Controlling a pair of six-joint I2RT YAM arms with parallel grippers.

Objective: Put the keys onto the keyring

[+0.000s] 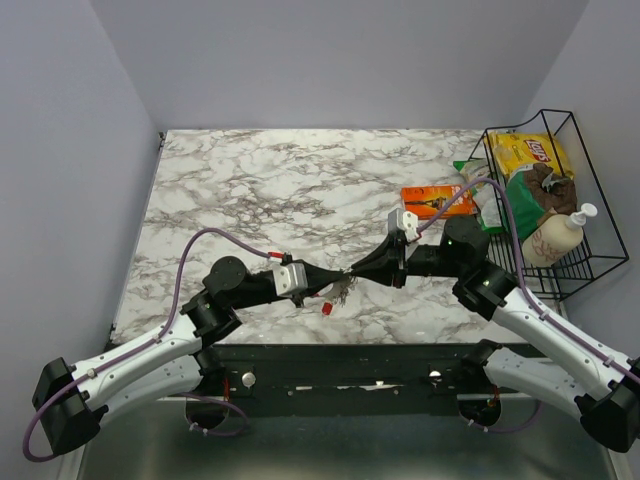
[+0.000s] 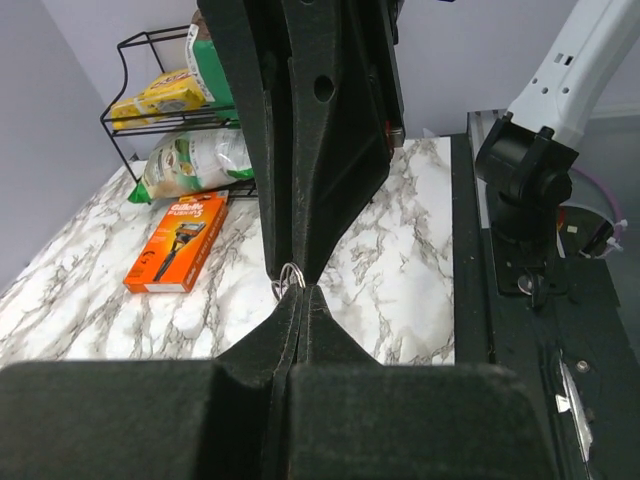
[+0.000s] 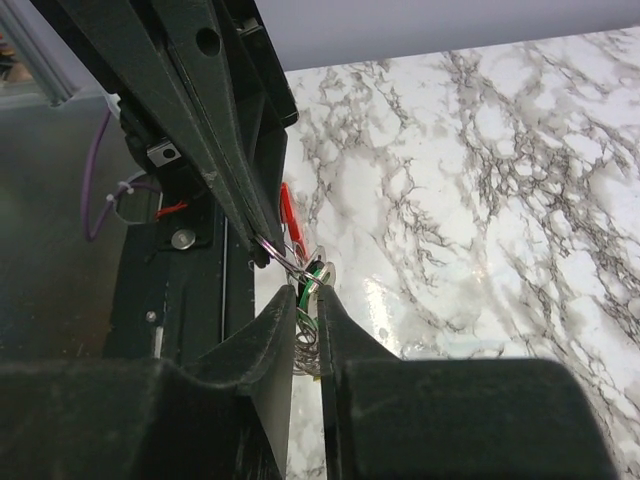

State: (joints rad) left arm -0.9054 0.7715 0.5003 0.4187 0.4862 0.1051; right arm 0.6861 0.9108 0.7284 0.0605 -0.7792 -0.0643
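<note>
A: Where's the keyring (image 2: pixel 290 274) held?
B: Mid-frame, pinched in closed L jaws. Green key (image 3: pixel 314 278), just right of it, is flanked by narrowed R jaws, tip-to-tip opposite; grip can't be told.

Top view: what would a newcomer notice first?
The two grippers meet tip to tip over the near middle of the table: the left gripper pinches the keyring, and the right gripper noses in at a green key. A red key shows just nearer the table edge, and a full wire basket stands far right.
</note>
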